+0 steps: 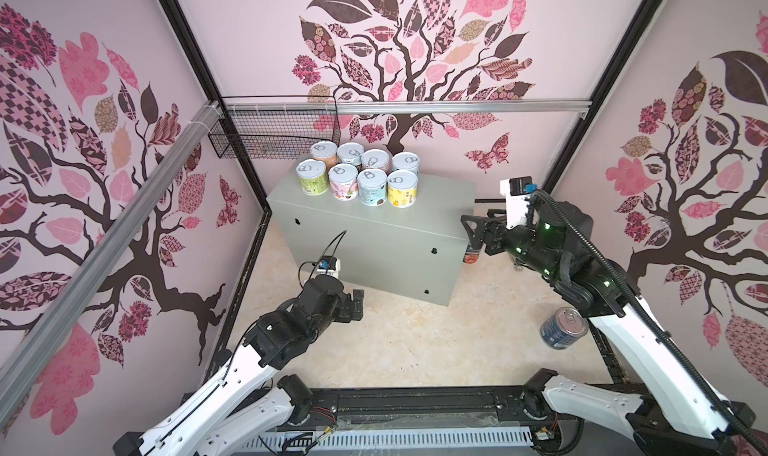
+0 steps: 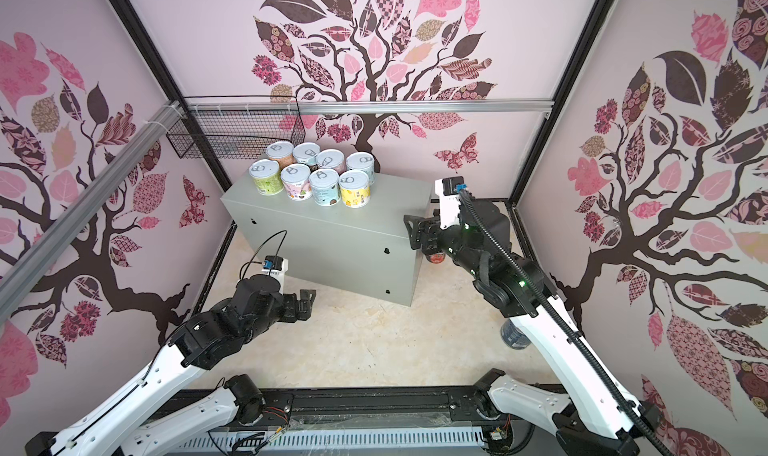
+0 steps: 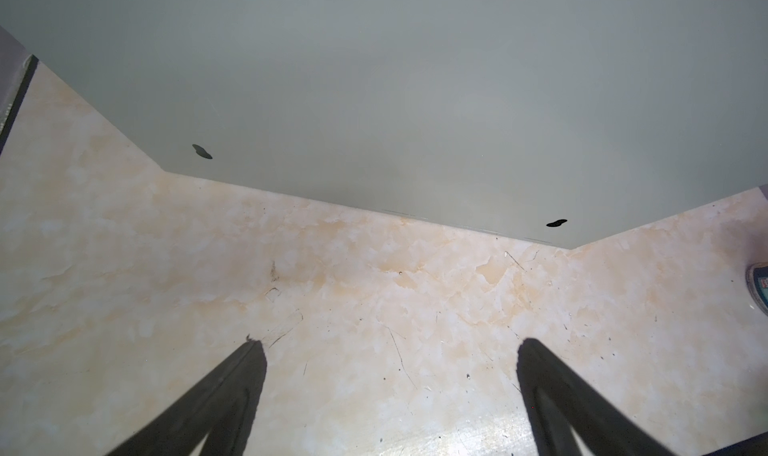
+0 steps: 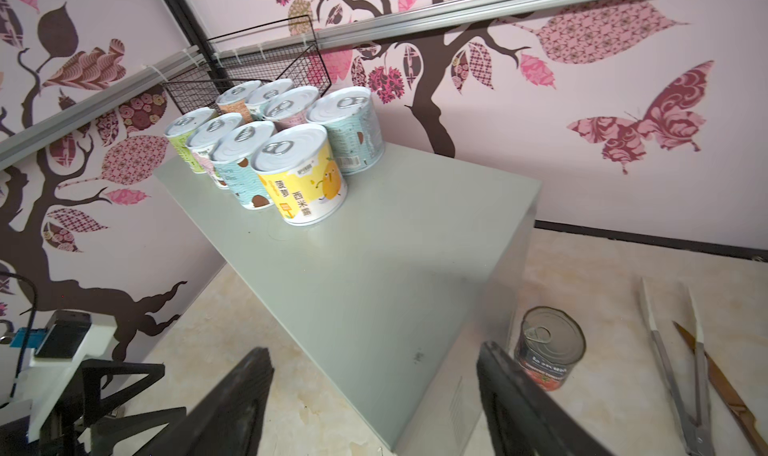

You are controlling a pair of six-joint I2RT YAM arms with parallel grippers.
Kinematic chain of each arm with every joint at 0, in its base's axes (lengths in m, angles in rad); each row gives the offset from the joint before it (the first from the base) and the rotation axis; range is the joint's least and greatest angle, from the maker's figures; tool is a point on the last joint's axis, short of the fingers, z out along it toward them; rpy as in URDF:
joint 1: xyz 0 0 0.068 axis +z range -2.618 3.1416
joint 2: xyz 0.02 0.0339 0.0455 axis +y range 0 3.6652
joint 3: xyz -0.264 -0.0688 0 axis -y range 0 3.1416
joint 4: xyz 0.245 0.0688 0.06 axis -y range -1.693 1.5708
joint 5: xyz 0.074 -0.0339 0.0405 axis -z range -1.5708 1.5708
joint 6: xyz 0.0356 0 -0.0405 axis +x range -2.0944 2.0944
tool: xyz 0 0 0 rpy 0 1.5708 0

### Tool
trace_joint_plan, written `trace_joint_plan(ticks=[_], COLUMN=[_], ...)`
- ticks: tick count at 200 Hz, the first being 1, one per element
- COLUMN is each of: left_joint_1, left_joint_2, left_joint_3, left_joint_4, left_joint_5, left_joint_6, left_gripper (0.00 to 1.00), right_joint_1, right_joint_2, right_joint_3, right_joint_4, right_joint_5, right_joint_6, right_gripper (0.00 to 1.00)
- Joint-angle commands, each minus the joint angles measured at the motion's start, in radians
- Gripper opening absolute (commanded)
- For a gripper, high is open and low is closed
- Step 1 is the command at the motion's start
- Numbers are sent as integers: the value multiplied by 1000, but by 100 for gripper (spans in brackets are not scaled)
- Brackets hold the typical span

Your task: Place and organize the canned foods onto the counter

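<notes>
Several short pastel cans stand in two rows at the far left of the grey counter. On the floor by the counter's right end stands a dark-labelled can. A blue-labelled can stands upright near the right arm. My right gripper hovers open and empty at the counter's right end, above the dark can. My left gripper is open and empty over the floor, facing the counter's front.
A black wire basket hangs on the back rail just behind the cans. Metal tongs and a brown-bladed tool lie on the floor right of the dark can. Patterned walls enclose three sides.
</notes>
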Motion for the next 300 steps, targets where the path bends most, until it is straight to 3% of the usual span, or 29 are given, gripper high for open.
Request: trace_joint_plan(ticks=[1, 65, 106, 178, 224, 275, 300], left_joint_1=[3, 4, 6, 72, 90, 90, 90], left_joint_2=[-1, -11, -3, 10, 7, 4, 13], left_joint_3=[38, 56, 51, -15, -18, -23, -21], left_joint_4=[-33, -37, -11, 48, 45, 48, 50], left_joint_5=[-29, -42, -24, 102, 107, 118, 123], left_joint_6=[17, 22, 32, 40, 59, 61, 62], left_gripper=[98, 98, 98, 98, 98, 98, 98], right_joint_1=[-85, -99, -100, -100, -113, -261, -296], right_joint_2=[-6, 206, 406, 687, 852, 906, 987], right_joint_3=[1, 135, 300, 562, 770, 812, 940], right_joint_4=[-13, 100, 105, 98, 31, 106, 60], right_joint_5=[-39, -121, -130, -152, -111, -393, -566], right_joint_6=[35, 48, 24, 5, -73, -16, -18], right_gripper=[76, 56, 48, 45, 43, 38, 36])
